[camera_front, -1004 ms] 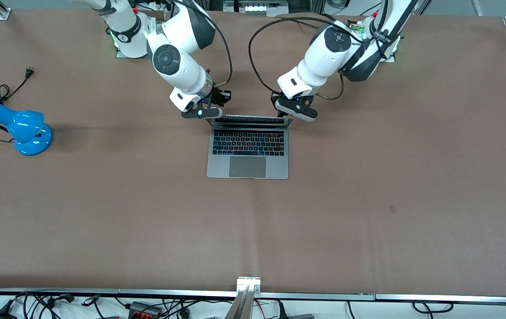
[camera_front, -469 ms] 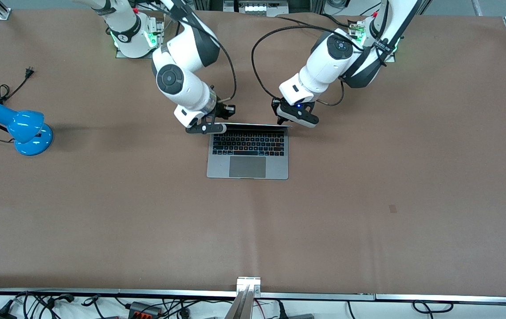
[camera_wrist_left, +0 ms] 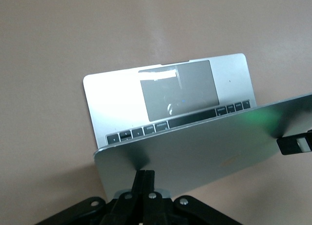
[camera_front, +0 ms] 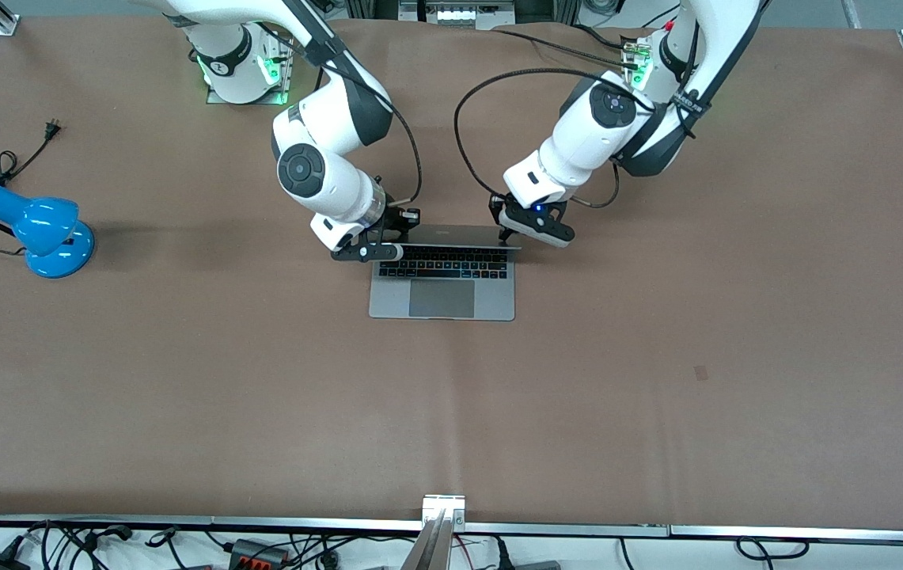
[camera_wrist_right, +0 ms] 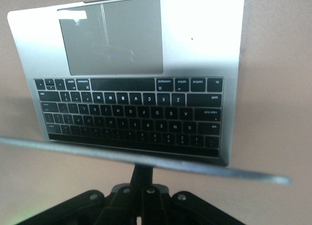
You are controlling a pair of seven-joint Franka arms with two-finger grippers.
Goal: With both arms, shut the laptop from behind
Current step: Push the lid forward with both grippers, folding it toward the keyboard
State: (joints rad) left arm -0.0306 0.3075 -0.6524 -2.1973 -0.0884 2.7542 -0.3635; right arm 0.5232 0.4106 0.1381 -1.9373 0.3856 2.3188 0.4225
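The laptop (camera_front: 442,297) lies mid-table with its silver lid (camera_front: 451,234) tipped forward over the far key rows. My right gripper (camera_front: 397,231) is shut, its fingertips against the lid's outer face near the corner toward the right arm's end. My left gripper (camera_front: 508,229) is shut too, and presses the lid's outer face at the other corner. The left wrist view has the shut left gripper (camera_wrist_left: 145,175) touching the grey lid (camera_wrist_left: 195,152), with the trackpad (camera_wrist_left: 178,88) past it. In the right wrist view the shut right gripper (camera_wrist_right: 142,172) meets the lid's edge (camera_wrist_right: 146,160) over the keyboard (camera_wrist_right: 131,112).
A blue desk lamp (camera_front: 39,229) with a black cord lies at the right arm's end of the table. A metal bracket (camera_front: 443,507) sits at the table's edge nearest the front camera, with cables below it. Brown cloth covers the table (camera_front: 657,356).
Both shut grippers have moved toward the front camera and lower, pushing the lid. It has swung from nearly upright to leaning over the keyboard, now hiding the far key rows.
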